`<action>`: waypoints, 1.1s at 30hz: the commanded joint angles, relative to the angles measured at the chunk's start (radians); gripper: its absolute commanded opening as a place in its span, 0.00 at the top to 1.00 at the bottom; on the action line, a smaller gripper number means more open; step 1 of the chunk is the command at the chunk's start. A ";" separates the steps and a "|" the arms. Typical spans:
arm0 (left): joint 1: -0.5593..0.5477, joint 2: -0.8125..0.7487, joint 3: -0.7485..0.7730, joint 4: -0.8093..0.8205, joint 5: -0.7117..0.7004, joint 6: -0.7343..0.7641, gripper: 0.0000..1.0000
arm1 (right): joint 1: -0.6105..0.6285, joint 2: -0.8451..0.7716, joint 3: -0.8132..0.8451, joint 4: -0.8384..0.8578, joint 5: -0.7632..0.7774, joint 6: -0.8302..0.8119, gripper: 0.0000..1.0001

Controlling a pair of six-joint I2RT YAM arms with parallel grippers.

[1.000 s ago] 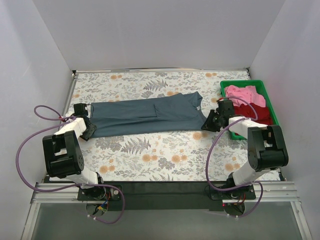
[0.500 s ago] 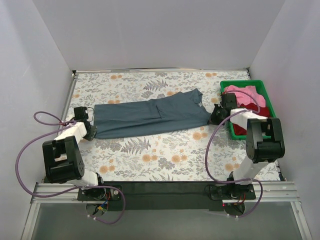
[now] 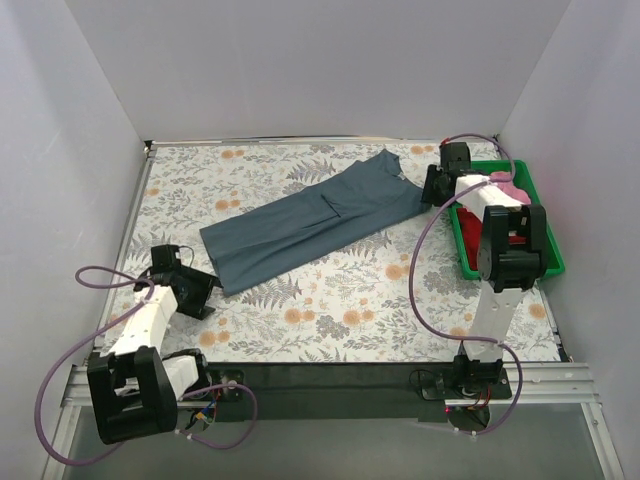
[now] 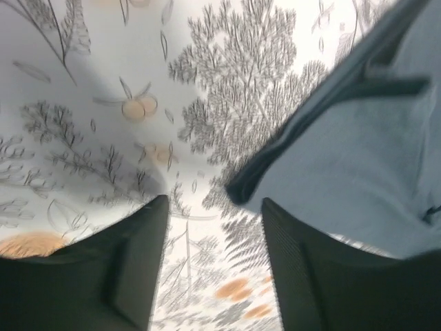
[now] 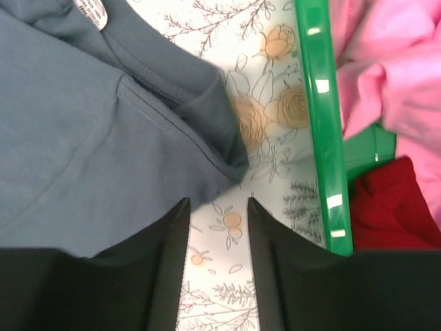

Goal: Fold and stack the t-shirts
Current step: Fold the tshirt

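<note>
Okay, big shift on the table (image 3: 340, 310) in the last second: the slate blue-grey t-shirt (image 3: 310, 215), which lay straight across from left to right, now runs on a diagonal. Its collar end is up at the far right, just beside the green bin (image 3: 548, 245), and its hem end sits lower, toward the near left.

My left gripper (image 3: 200, 298) has pulled back to the near left. The wrist view shows its fingers spread with only patterned table between them, and the shirt's hem corner lies just beyond the tips, so it has let go.

My right gripper (image 3: 430, 185) has travelled to the far right with the collar end. Its fingers are also apart and I see bare table in the gap. The sleeve edge lies just ahead of the left finger, apparently not pinched.

So the shirt is folded lengthwise into a long strip but skewed, and nobody has hold of it. I reckon the crosswise folds are still to come, and the slant may make them harder to square up.

The pink t-shirt (image 5: 386, 69) and dark red t-shirt (image 5: 393, 207) are still bunched in the bin, so most of the job remains.
</note>
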 commanded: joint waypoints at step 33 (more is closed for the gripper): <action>-0.327 0.581 0.501 0.102 -0.287 0.285 0.31 | 0.708 0.050 -0.076 -0.016 -0.261 -0.218 0.62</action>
